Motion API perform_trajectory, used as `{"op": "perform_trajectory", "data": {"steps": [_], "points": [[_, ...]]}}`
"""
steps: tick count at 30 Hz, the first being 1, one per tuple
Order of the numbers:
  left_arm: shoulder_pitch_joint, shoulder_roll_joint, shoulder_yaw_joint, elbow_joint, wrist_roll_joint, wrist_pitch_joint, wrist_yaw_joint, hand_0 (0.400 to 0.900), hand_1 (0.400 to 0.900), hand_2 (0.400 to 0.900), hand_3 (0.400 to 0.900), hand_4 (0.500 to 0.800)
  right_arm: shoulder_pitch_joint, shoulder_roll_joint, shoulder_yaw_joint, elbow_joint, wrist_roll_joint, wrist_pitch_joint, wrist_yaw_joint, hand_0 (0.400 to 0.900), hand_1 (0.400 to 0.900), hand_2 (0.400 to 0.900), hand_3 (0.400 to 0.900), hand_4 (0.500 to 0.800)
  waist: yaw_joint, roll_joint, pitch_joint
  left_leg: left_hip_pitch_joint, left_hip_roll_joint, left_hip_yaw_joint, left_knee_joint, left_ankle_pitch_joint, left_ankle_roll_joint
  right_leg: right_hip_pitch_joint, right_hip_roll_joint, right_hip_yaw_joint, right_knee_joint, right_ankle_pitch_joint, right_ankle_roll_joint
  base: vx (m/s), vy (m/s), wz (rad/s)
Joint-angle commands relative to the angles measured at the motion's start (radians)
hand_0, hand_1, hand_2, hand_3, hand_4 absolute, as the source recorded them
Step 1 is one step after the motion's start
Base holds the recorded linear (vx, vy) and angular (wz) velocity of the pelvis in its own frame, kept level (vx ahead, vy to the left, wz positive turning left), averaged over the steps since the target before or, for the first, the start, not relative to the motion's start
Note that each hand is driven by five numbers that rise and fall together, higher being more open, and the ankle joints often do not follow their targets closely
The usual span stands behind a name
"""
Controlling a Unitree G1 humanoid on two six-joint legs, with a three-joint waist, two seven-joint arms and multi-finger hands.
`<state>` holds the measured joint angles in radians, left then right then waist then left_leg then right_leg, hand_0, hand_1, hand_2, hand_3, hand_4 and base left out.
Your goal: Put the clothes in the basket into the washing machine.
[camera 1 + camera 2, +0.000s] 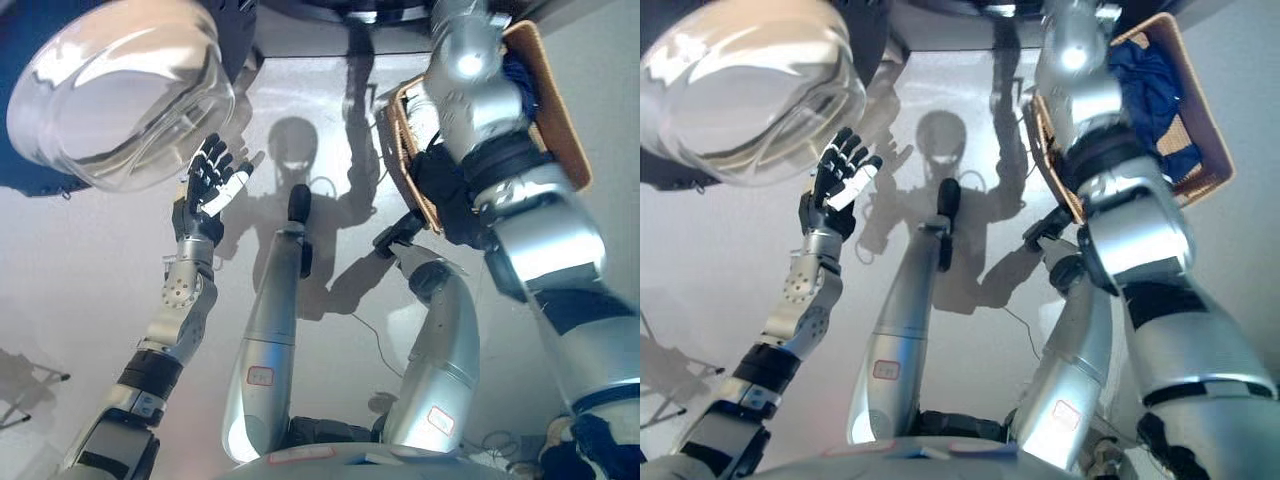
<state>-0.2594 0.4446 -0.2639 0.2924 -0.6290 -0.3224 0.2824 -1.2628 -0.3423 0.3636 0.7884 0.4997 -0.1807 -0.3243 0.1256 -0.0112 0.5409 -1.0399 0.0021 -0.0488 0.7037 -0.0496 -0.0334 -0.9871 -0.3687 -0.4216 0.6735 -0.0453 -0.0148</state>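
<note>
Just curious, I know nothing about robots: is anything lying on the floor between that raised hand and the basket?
No loose thing. Between the left hand and the basket, both eye views show only floor with the robot's own foot and shadow.

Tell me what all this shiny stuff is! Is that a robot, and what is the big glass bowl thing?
Yes, it is a robot that stands on two legs. Both pictures come from a camera in its head, looking down, like two eyes side by side, so they show the same scene.

The big glass bowl is the washing machine's round door, swung open at the upper left. The robot's left hand is raised just below it, fingers straight, holding nothing.

On the right, a woven basket holds blue clothes. The robot's right arm reaches up in front of the basket, but its right hand cannot be seen in either picture.

The light grey floor lies underneath. The job is to move the clothes from the basket into the washer.
</note>
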Motion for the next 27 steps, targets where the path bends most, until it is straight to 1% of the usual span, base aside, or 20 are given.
{"op": "perform_trajectory", "data": {"steps": [1,3,4,6,7,8,9,10,12,15,16,18,20,24,27], "points": [[0.07,-0.045,0.023,0.041,0.035,-0.051,0.001,0.9,0.9,0.9,0.9,0.8,0.109,0.011,-0.011,-0.081,-0.08,-0.085,-0.012,0.9,0.9,0.9,0.9,0.8,-0.052,0.011,-0.193,-0.02,-0.028,0.042,-0.102,-0.005,-0.003,-0.062,0.054,-0.037,0.017,-0.056,0.165,-0.02,0.038,-0.2],[0.075,-0.067,0.023,0.096,0.03,-0.043,-0.014,0.9,0.9,0.9,0.9,0.8,0.209,0.0,-0.027,-0.057,-0.126,-0.076,-0.005,0.9,0.9,0.9,0.9,0.8,-0.065,0.0,-0.204,0.05,-0.028,0.045,-0.155,0.005,-0.004,0.003,0.067,-0.036,-0.043,-0.045,0.171,0.02,0.026,-0.13],[0.075,-0.079,0.02,0.118,0.045,-0.039,-0.018,0.9,0.9,0.9,0.9,0.8,0.265,0.003,-0.041,-0.042,-0.136,-0.073,0.001,0.9,0.9,0.9,0.9,0.8,-0.073,-0.003,-0.21,0.101,-0.026,0.048,-0.192,0.01,-0.006,0.049,0.071,-0.039,-0.077,-0.037,0.174,0.06,0.048,-0.17],[0.069,-0.098,0.016,0.175,0.055,-0.035,-0.032,0.9,0.9,0.9,0.9,0.8,0.347,0.024,-0.058,-0.009,-0.152,-0.072,0.008,0.9,0.9,0.9,0.9,0.8,-0.081,-0.007,-0.216,0.19,-0.021,0.049,-0.252,0.019,-0.006,0.129,0.076,-0.044,-0.14,-0.02,0.182,0.07,0.054,-0.15],[0.064,-0.119,0.019,0.22,0.059,-0.031,-0.04,0.9,0.9,0.9,0.9,0.8,0.415,0.043,-0.061,0.008,-0.166,-0.068,0.017,0.9,0.9,0.9,0.9,0.8,-0.093,-0.012,-0.222,0.249,-0.024,0.051,-0.292,0.028,-0.007,0.186,0.088,-0.045,-0.188,-0.005,0.186,0.01,0.077,-0.11],[0.067,-0.124,0.021,0.242,0.069,-0.033,-0.043,0.9,0.9,0.9,0.9,0.8,0.466,0.044,-0.059,0.0,-0.175,-0.067,0.026,0.9,0.9,0.9,0.9,0.8,-0.099,-0.015,-0.226,0.295,-0.026,0.06,-0.332,0.066,0.0,0.239,0.097,-0.062,-0.251,0.038,0.173,0.11,0.093,-0.19],[0.077,-0.148,0.036,0.286,0.089,-0.028,-0.051,0.9,0.9,0.9,0.9,0.8,0.581,0.064,-0.066,-0.017,-0.186,-0.07,0.045,0.9,0.9,0.9,0.9,0.8,-0.108,-0.021,-0.237,0.392,-0.027,0.062,-0.391,0.076,0.0,0.336,0.115,-0.065,-0.319,0.058,0.183,0.08,0.084,-0.18],[0.078,-0.148,0.035,0.285,0.089,-0.028,-0.051,0.9,0.9,0.9,0.9,0.8,0.583,0.064,-0.066,-0.019,-0.186,-0.069,0.044,0.9,0.9,0.9,0.9,0.8,-0.108,-0.021,-0.233,0.4,-0.026,0.061,-0.395,0.077,0.0,0.344,0.117,-0.066,-0.323,0.06,0.184,0.19,0.054,-0.16],[0.103,-0.168,0.059,0.347,0.098,-0.019,-0.072,0.9,0.9,0.9,0.9,0.8,0.703,0.083,-0.063,-0.028,-0.204,-0.067,0.073,0.9,0.9,0.9,0.9,0.8,-0.121,-0.024,-0.246,0.514,-0.024,0.063,-0.462,0.091,-0.005,0.461,0.14,-0.07,-0.394,0.074,0.19,0.18,0.023,-0.1],[0.14,-0.194,0.103,0.449,0.115,0.004,-0.098,0.9,0.9,0.9,0.9,0.8,0.835,0.115,-0.096,0.031,-0.231,-0.056,0.091,0.9,0.9,0.9,0.9,0.8,-0.125,-0.032,-0.273,0.681,-0.015,0.074,-0.567,0.11,-0.015,0.641,0.171,-0.075,-0.497,0.088,0.2,0.22,-0.006,-0.16],[0.151,-0.21,0.123,0.512,0.124,0.024,-0.108,0.9,0.9,0.9,0.9,0.8,0.881,0.134,-0.133,0.1,-0.216,-0.048,0.091,0.9,0.9,0.9,0.9,0.8,-0.129,-0.036,-0.292,0.727,-0.011,0.083,-0.601,0.118,-0.021,0.698,0.175,-0.077,-0.534,0.098,0.206,0.22,-0.01,-0.13],[0.163,-0.229,0.159,0.586,0.125,0.045,-0.121,0.9,0.9,0.9,0.9,0.8,0.94,0.165,-0.176,0.175,-0.185,-0.038,0.102,0.9,0.9,0.9,0.9,0.8,-0.129,-0.035,-0.315,0.81,-0.015,0.09,-0.658,0.133,-0.022,0.796,0.188,-0.082,-0.603,0.113,0.21,0.2,-0.001,-0.09],[0.175,-0.246,0.188,0.67,0.149,0.069,-0.139,0.9,0.9,0.9,0.9,0.8,0.984,0.184,-0.205,0.261,-0.17,-0.021,0.116,0.9,0.9,0.9,0.9,0.8,-0.128,-0.037,-0.344,0.884,-0.015,0.1,-0.705,0.134,-0.028,0.882,0.201,-0.082,-0.655,0.12,0.214,0.18,-0.03,-0.02],[0.186,-0.262,0.22,0.778,0.191,0.098,-0.157,0.9,0.9,0.9,0.9,0.8,1.015,0.196,-0.246,0.37,-0.149,-0.002,0.141,0.9,0.9,0.9,0.9,0.8,-0.127,-0.038,-0.401,0.982,-0.005,0.126,-0.754,0.133,-0.034,0.98,0.214,-0.067,-0.716,0.129,0.214,0.15,-0.016,-0.1],[0.206,-0.272,0.239,0.83,0.213,0.118,-0.17,0.9,0.9,0.9,0.9,0.8,1.033,0.199,-0.262,0.408,-0.155,0.011,0.149,0.9,0.9,0.9,0.9,0.8,-0.125,-0.038,-0.431,1.039,0.001,0.142,-0.772,0.123,-0.037,1.037,0.225,-0.056,-0.738,0.121,0.209,0.12,-0.016,-0.1]]}}
